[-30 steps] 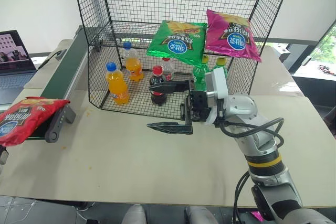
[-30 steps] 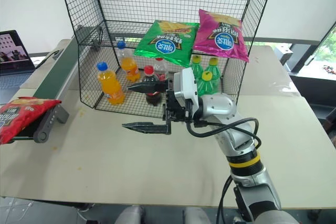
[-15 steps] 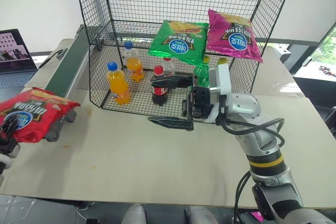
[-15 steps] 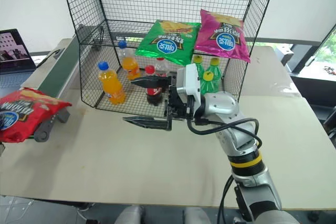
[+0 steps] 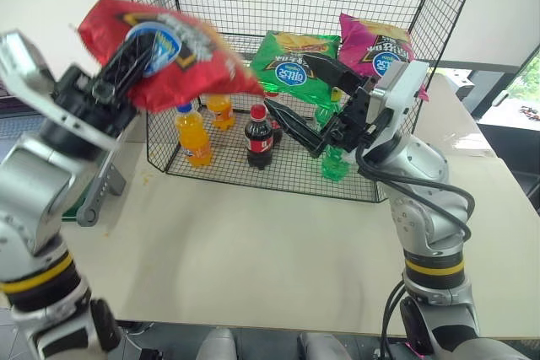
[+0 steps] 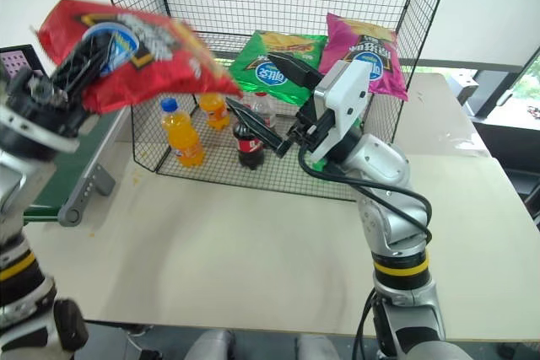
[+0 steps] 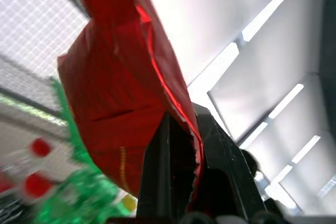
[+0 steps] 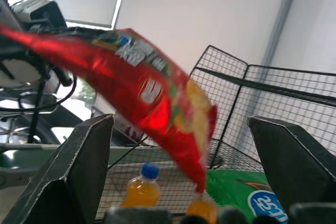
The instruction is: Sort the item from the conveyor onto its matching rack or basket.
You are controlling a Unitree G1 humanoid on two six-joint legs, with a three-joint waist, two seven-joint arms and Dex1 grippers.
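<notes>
red crisp bag long axis roughly level, free end toward wire rack | left gripper clamped on it | right gripper spread wide, empty | left wrist view: bag's plain back, probably

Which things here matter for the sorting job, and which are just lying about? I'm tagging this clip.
In the job:
red crisp bag, held up by the left pincer
right pincer, open
conveyor
wire rack

Lying about:
green bag
pink bag
orange bottles
cola bottle
</notes>
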